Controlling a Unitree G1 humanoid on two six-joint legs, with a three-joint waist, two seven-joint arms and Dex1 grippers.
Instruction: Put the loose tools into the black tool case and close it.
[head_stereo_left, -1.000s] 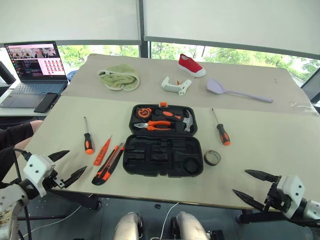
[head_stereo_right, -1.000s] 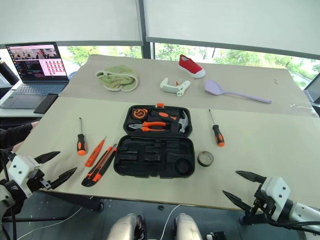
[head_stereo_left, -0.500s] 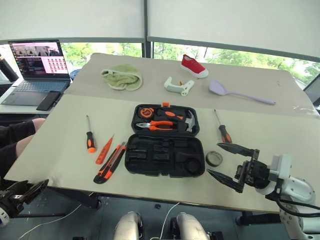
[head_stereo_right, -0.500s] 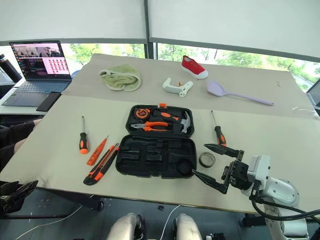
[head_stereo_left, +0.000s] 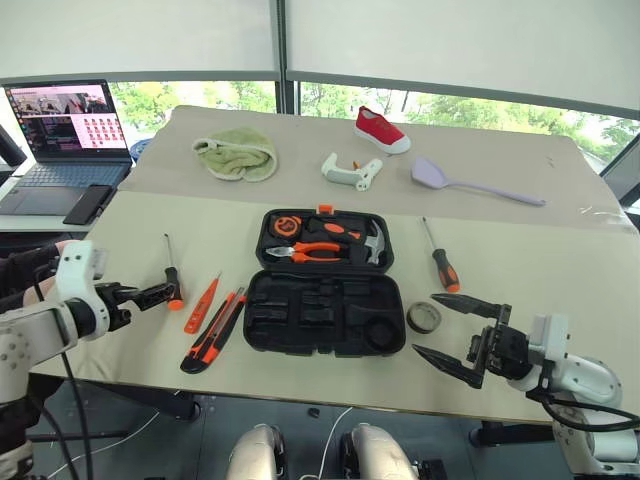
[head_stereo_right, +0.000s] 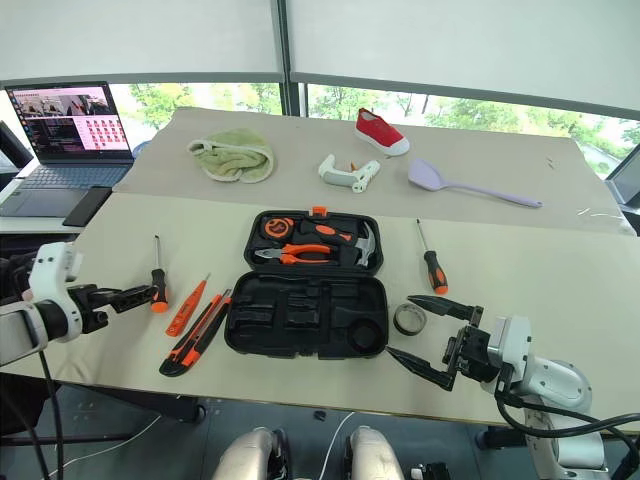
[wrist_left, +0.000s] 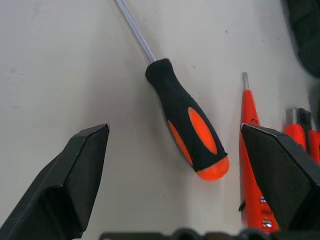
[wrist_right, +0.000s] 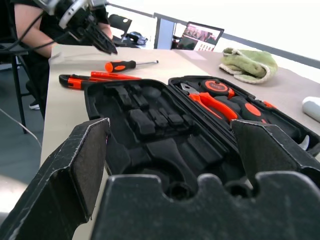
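Your left gripper (wrist_left: 175, 165) is spread wide and empty, straddling the left screwdriver (wrist_left: 187, 127) above the table (head_stereo_left: 540, 270). Your right gripper (head_stereo_left: 455, 330) is equally wide, empty, just beside the tape roll (head_stereo_left: 423, 317). The black tool case (head_stereo_left: 322, 312) lies open at centre, table edge near both grippers.

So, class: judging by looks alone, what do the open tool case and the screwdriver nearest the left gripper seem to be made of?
Tool case: likely matte black moulded plastic, given its shaped slots. Screwdriver: shiny metal shaft; black-orange handle, probably rubbery plastic.
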